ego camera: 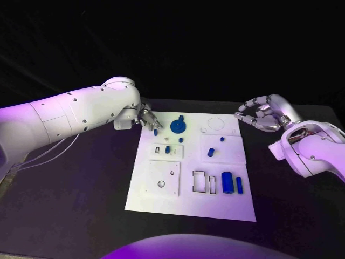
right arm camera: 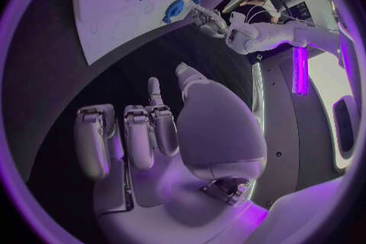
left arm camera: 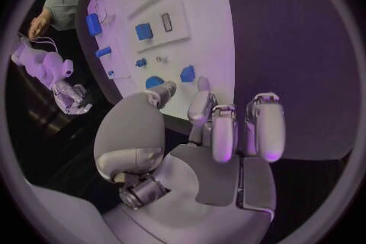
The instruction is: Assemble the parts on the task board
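The left hand (ego camera: 147, 120) hovered with loosely spread, empty fingers beside the blue piece (ego camera: 156, 131) at the board's (ego camera: 190, 208) far corner; it should pinch it gently. The right hand (ego camera: 262, 114) was curled, empty.

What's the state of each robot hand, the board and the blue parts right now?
left robot hand: over the far left corner of the board, fingers apart, holding nothing
right robot hand: off the board's far right corner, fingers curled in, nothing in it
task board: flat on the table
large blue cylinder: lying near the board's near right
blue round part: at the board's far end
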Tool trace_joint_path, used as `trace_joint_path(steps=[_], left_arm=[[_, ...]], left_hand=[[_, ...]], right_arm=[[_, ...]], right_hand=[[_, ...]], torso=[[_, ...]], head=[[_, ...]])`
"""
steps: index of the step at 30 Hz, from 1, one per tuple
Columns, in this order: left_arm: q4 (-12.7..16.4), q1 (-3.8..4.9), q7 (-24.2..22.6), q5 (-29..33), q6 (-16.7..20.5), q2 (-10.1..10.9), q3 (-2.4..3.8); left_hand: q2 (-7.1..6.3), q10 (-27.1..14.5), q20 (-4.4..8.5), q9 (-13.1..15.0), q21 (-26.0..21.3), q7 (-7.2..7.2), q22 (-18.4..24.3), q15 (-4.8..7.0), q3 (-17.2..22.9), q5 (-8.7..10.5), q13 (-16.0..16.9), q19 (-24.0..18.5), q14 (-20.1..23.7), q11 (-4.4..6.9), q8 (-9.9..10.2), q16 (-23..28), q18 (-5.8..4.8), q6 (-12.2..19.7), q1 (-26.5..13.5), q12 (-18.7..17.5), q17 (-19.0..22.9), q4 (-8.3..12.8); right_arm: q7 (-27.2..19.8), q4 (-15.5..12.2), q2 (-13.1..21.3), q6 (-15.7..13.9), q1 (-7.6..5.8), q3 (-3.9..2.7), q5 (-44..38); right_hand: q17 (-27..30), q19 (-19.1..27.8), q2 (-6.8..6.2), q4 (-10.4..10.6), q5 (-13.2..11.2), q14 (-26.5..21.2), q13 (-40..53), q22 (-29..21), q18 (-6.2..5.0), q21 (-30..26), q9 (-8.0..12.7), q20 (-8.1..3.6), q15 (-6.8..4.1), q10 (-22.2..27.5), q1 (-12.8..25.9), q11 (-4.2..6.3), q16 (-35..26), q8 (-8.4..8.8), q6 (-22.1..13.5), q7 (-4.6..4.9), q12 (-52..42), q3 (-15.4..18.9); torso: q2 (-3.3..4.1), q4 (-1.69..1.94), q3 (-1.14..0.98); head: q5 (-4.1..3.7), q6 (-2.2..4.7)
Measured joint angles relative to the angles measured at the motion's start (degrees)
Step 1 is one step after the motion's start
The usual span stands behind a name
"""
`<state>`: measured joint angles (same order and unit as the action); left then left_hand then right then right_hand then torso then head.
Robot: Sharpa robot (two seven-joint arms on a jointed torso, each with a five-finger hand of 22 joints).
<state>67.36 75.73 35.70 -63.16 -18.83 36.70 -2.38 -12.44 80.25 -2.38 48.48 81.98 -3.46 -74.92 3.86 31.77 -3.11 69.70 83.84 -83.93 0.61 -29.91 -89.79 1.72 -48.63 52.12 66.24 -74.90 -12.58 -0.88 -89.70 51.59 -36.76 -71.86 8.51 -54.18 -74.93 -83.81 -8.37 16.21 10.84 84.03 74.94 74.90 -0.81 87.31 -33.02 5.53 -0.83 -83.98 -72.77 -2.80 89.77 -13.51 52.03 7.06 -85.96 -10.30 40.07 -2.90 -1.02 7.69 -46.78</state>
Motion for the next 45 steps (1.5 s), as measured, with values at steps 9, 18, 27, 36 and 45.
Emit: trace_joint_path(steps=[9,18,27,36,45], left_arm=[[0.4,-0.09,-0.1,0.5,-0.5,0.2,-0.05],[0.7,-0.1,-0.2,1.1,-0.6,0.3,-0.06],[0.5,-0.11,-0.2,1.7,-0.8,0.3,-0.06],[0.2,-0.17,-0.2,2.0,-1.1,0.1,-0.12],[0.0,-0.27,-0.4,2.6,-1.2,0.0,-0.17]], left_hand=[[1.3,0.0,-0.21,-0.5,0.0,-0.13,0.0,0.0,0.2,0.0,0.1,0.2,0.0,0.0,0.2,0.0,0.0,-0.8,1.3,0.3,0.0,-0.2],[2.23,0.0,-0.21,-0.7,-0.2,0.19,0.0,0.0,2.7,0.0,0.0,0.2,0.0,0.0,0.2,0.0,-0.01,-1.5,3.5,0.3,0.0,1.6],[2.22,0.0,-0.2,-0.7,-0.2,0.19,0.0,0.0,3.0,0.0,0.0,0.2,0.0,0.0,0.2,0.0,-0.01,-1.5,3.7,0.3,0.0,1.9],[2.34,0.0,-0.2,-0.7,-0.2,0.34,0.0,0.0,3.0,0.0,0.0,0.2,0.0,0.01,0.2,0.0,-0.01,-1.6,3.8,0.3,0.0,1.9],[5.22,0.2,-0.2,-0.7,-0.5,0.6,0.0,0.01,10.3,0.06,-0.1,0.2,0.0,0.22,-1.0,0.0,-0.01,-1.9,8.8,0.3,0.0,8.7]], right_arm=[[0.0,0.0,0.0,0.0,0.0,0.0,0.0],[0.0,0.1,0.0,0.0,0.0,0.02,0.0],[0.0,0.1,0.0,0.0,0.0,0.0,0.0],[0.0,0.1,0.0,0.0,0.0,0.0,0.0],[0.0,0.1,0.0,0.0,0.0,0.02,0.0]], right_hand=[[0.0,0.0,0.0,0.0,0.0,0.0,0.0,0.0,0.0,0.0,0.0,0.0,0.0,0.0,0.0,0.0,0.0,0.0,-0.1,-0.07,0.0,0.0],[0.0,0.0,0.0,0.0,0.0,0.0,0.0,0.0,0.0,0.0,0.0,0.0,0.0,0.0,0.0,0.0,0.0,0.0,-0.1,-0.07,0.0,0.0],[0.0,0.0,0.0,0.0,0.0,0.0,0.0,0.0,0.0,0.0,-0.1,0.0,0.0,0.0,0.0,0.0,0.0,0.0,-0.1,-0.07,0.0,0.0],[0.0,0.0,0.0,0.0,0.0,0.0,0.0,0.0,0.0,0.0,-0.1,0.0,0.0,0.0,0.0,0.0,0.0,0.0,-0.1,-0.07,0.0,0.0],[0.0,0.0,0.0,0.0,0.0,0.0,0.0,0.0,0.0,0.0,-0.1,0.0,0.0,0.0,0.0,0.0,0.0,0.0,-0.1,-0.07,0.0,0.0]], torso=[[-0.03,0.04,-0.03],[-0.04,0.03,-0.03],[-0.04,0.03,-0.07],[-0.06,0.03,-0.09],[-0.06,0.01,-0.08]], head=[[0.02,-0.12],[-0.03,-0.29],[-0.06,-0.43],[-0.04,-0.51],[-0.05,-0.56]])
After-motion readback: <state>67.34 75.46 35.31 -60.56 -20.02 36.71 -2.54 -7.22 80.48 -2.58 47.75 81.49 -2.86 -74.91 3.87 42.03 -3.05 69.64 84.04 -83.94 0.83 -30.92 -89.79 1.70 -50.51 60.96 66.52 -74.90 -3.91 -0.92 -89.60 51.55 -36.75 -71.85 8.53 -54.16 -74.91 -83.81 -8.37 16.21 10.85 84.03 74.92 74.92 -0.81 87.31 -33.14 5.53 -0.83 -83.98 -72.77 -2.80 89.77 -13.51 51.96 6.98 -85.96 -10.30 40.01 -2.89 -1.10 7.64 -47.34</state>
